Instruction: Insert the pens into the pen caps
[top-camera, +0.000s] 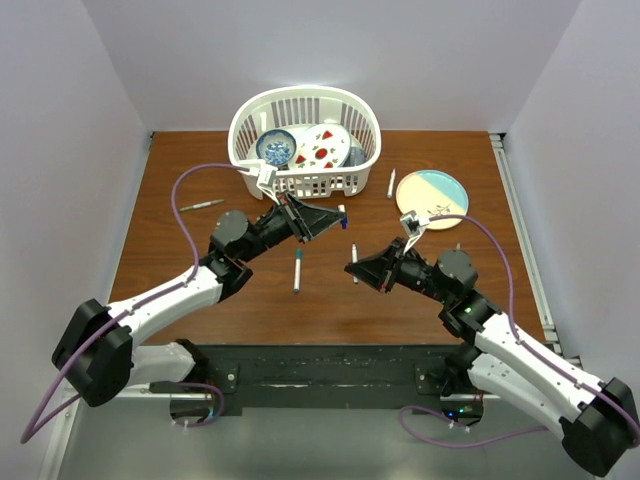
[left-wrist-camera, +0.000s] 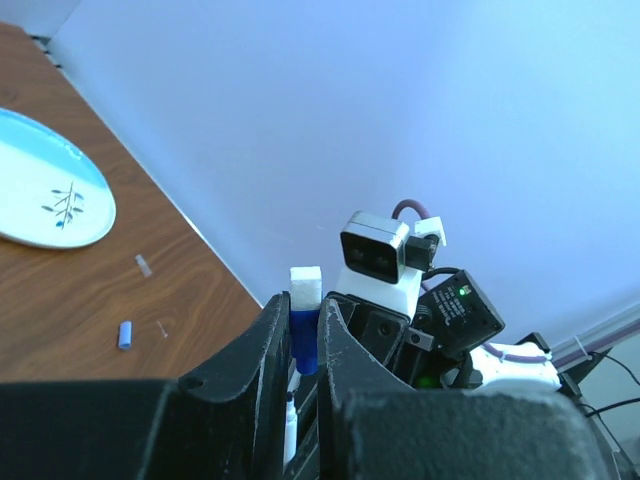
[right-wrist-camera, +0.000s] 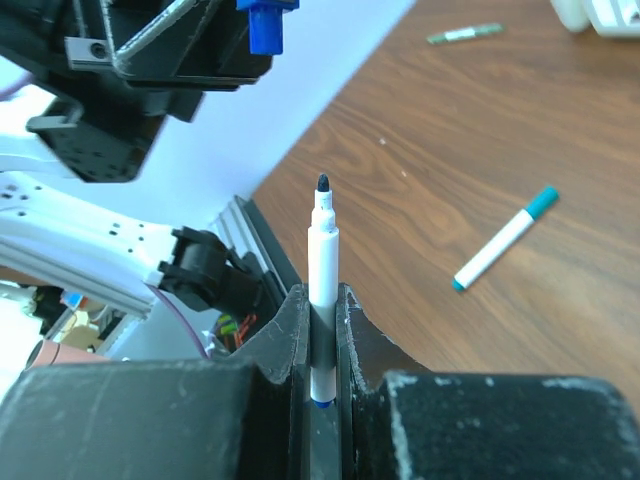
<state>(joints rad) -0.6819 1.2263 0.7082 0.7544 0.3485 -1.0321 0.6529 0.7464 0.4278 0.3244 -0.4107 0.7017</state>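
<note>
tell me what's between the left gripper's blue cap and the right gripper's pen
Nothing: between the small blue plastic cap and the white dark-tipped pen the gap is bare, per the right wrist view.

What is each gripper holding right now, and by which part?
Left gripper pinches a blue pen cap by its sides. Right gripper clamps a white pen low on the barrel, with the dark tip sticking out free.
</note>
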